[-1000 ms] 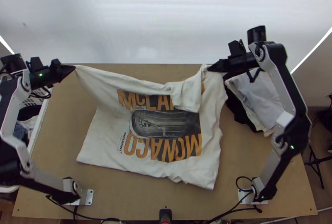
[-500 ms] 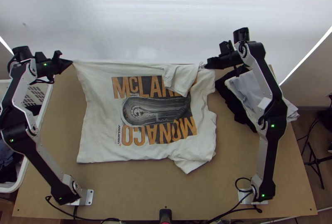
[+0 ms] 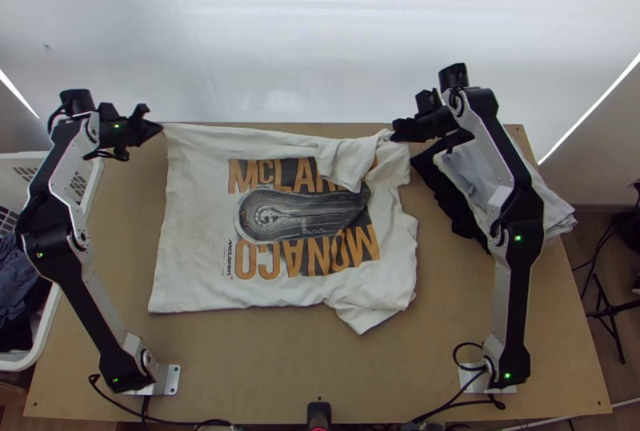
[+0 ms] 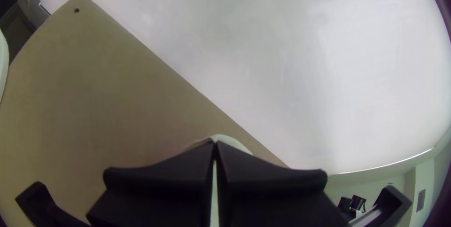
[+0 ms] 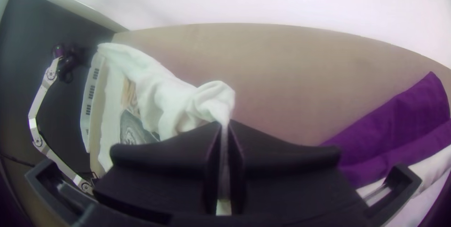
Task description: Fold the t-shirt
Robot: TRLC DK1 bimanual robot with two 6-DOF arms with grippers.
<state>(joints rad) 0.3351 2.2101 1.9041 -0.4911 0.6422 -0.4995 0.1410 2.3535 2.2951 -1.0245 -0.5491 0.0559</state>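
The white t-shirt [image 3: 200,223] lies spread on the table, its printed side up, with a sleeve part flopped over the print's far edge. My left gripper [image 3: 162,128] is at the shirt's far left corner; in the left wrist view the left gripper [image 4: 214,144] is shut on white cloth. At the far right part of the shirt is my right gripper [image 3: 394,133]. The right wrist view has the right gripper [image 5: 224,126] shut on a bunched bit of the t-shirt [image 5: 164,95]. The shirt's near right corner sticks out toward the table's near edge.
A pile of folded clothes [image 3: 472,179] lies on the table's right side, partly beneath the right arm. A white basket [image 3: 56,303] with dark clothes stands beside the table's left edge. Bare wood [image 3: 272,359] runs along the near side.
My left gripper has moved right, bringing the shirt's far left corner along. The right gripper has shifted left. The shirt's upper part has slid toward the far edge and flattened, its near right corner drawn back.
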